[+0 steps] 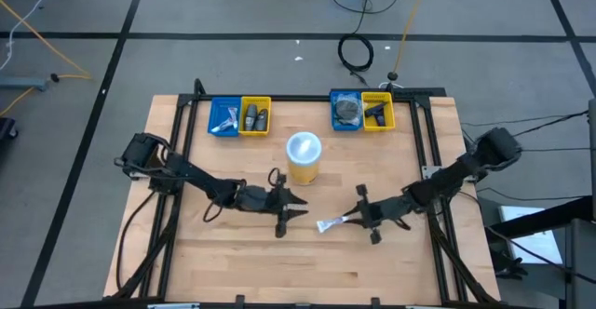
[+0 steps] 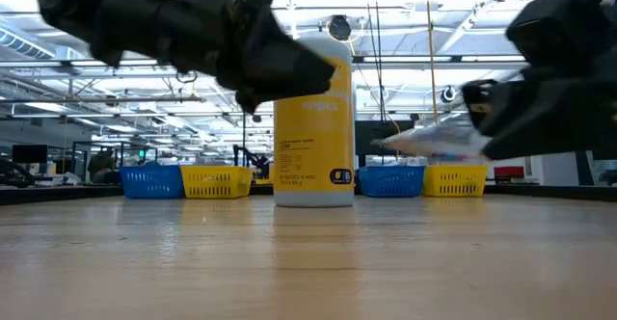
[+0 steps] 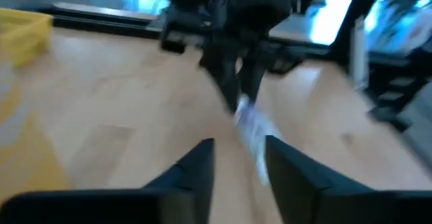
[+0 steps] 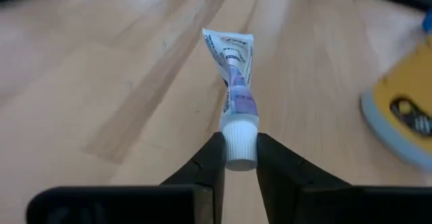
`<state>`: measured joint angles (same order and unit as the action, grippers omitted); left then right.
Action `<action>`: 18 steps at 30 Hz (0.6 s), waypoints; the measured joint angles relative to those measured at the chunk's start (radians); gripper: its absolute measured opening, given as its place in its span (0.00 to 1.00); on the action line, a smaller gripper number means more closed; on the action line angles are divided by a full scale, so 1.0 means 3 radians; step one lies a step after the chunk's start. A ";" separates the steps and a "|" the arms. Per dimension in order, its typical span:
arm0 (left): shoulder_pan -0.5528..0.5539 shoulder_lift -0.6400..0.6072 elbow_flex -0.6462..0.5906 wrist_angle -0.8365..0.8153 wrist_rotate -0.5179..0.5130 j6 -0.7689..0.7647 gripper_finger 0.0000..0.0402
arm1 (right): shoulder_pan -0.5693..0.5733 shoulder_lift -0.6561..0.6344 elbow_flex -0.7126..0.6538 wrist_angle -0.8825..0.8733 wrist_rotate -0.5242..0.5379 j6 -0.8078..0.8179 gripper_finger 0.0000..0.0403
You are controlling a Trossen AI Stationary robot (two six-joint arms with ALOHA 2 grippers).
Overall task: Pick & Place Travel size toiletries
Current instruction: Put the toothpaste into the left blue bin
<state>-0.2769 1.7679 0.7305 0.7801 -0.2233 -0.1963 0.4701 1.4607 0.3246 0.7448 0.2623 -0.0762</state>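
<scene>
Tube [image 4: 233,82] pinched by its cap in right claw [image 4: 239,158], off table.

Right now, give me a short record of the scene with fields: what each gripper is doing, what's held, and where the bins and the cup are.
right gripper: shut on the cap end of a small white tube, held above the table
left gripper: open, holding nothing, facing the tube from close by
yellow cup: upright, white lid, mid-table, between the arms and the bins
left bins: blue and yellow side by side, far edge, items inside
right bins: blue and yellow side by side, far edge, dark items inside
</scene>
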 joint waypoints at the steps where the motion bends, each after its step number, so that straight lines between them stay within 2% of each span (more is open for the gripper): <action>1: 0.0050 0.0000 0.0035 -0.0014 0.0138 -0.0080 0.36 | -0.0023 0.0115 0.0085 -0.0003 0.0002 -0.0142 0.14; 5: 0.0211 0.0000 0.0208 -0.0348 0.0698 -0.0457 0.57 | -0.0089 0.0526 0.0479 -0.0004 0.0020 -0.0764 0.13; 10: 0.0253 0.0000 0.0333 -0.1038 0.0934 -0.0752 0.76 | -0.0103 0.0767 0.0841 -0.0005 0.0314 -0.1427 0.14; 13: 0.0218 0.0000 0.0322 -0.1065 0.1104 -0.0856 0.79 | -0.0124 0.0781 0.0957 0.0006 0.0357 -0.1737 0.14; 18: 0.0164 0.0000 0.0320 -0.0981 0.1199 -0.0958 0.75 | -0.0192 0.0781 0.1072 0.0003 0.0340 -0.2048 0.14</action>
<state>-0.2276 1.7679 0.8265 0.4858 0.1364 -0.4836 0.4126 1.6951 0.6461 0.7457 0.3644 -0.6906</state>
